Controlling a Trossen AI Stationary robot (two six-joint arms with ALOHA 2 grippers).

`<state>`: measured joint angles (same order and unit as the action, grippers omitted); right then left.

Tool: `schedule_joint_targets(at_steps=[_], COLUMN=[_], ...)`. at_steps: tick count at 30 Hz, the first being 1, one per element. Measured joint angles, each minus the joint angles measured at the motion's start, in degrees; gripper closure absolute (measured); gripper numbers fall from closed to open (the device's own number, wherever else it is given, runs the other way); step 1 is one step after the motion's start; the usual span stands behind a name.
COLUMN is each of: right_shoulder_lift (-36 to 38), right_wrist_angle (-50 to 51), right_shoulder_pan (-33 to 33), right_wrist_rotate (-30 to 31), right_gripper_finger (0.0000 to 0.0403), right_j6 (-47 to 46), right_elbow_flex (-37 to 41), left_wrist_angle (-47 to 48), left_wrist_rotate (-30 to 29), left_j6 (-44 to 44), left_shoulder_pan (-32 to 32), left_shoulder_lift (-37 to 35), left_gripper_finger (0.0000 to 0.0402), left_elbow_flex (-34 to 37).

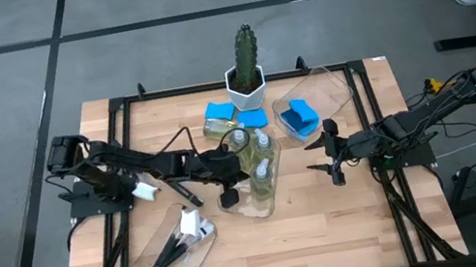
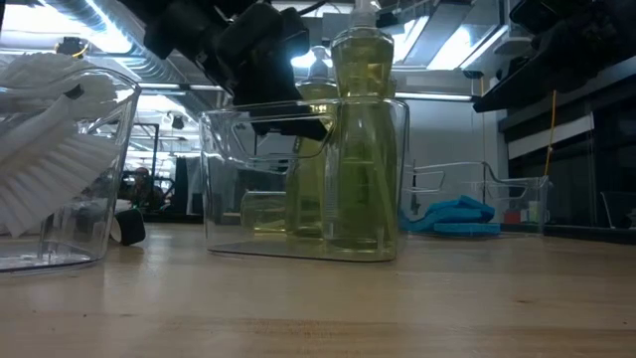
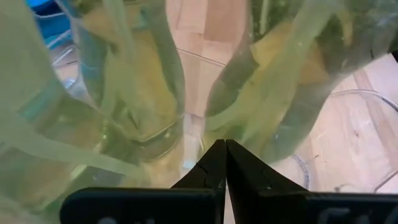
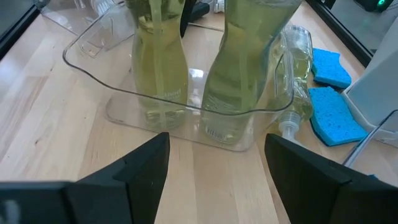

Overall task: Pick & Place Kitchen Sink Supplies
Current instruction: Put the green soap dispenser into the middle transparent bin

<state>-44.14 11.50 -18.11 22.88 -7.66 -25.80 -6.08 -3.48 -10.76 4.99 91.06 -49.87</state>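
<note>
Bottles point(image 3: 143, 93) fill left wrist view; sponges point(image 4: 336, 112) only right's.

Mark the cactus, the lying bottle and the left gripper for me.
cactus point(image 1: 246, 50): high view, on its green stem.
lying bottle point(image 4: 300, 56): right wrist view, on its clear body.
left gripper point(image 3: 224, 163): left wrist view, where its shut fingertips meet.

bottles in tray point(image 1: 264, 209), cactus point(image 1: 245, 51) behind
</note>
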Motion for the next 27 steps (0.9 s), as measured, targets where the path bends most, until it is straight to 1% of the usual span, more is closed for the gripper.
schedule_joint_targets(at_steps=[4, 11, 16, 19, 24, 27], right_shoulder_lift=[0.01, 0.00, 0.00, 0.00, 0.01, 0.01], right_wrist_angle=[0.13, 0.14, -0.03, -0.02, -0.04, -0.04], right_shoulder_pan=[0.00, 0.00, 0.00, 0.00, 0.00, 0.00], right_wrist_rotate=[-0.01, 0.01, 0.01, 0.03, 0.01, 0.02], right_gripper_finger=[0.0141, 0.0141, 0.0141, 0.0141, 0.0141, 0.0141], right_j6=[0.16, 0.41, 0.48, 0.48, 0.57, 0.59], right_elbow_flex=[0.00, 0.00, 0.00, 0.00, 0.00, 0.00], left_wrist_angle=[2.50, 10.84, 13.88, 16.72, 24.70, 25.84], left_wrist_rotate=[-2.02, -11.05, -15.98, -16.23, -14.65, -14.57], left_j6=[0.00, 1.34, 3.98, 2.92, -0.42, -0.48], left_shoulder_pan=[-0.21, -0.24, -1.17, -4.09, -12.11, -16.56], left_shoulder_lift=[-1.75, -7.09, -10.39, -11.42, -11.51, -11.51], left_gripper_finger=[0.0400, 0.0400, 0.0400, 0.0400, 0.0401, 0.0399], left_elbow_flex=[0.00, 0.00, 0.00, -0.02, -0.02, -0.02])
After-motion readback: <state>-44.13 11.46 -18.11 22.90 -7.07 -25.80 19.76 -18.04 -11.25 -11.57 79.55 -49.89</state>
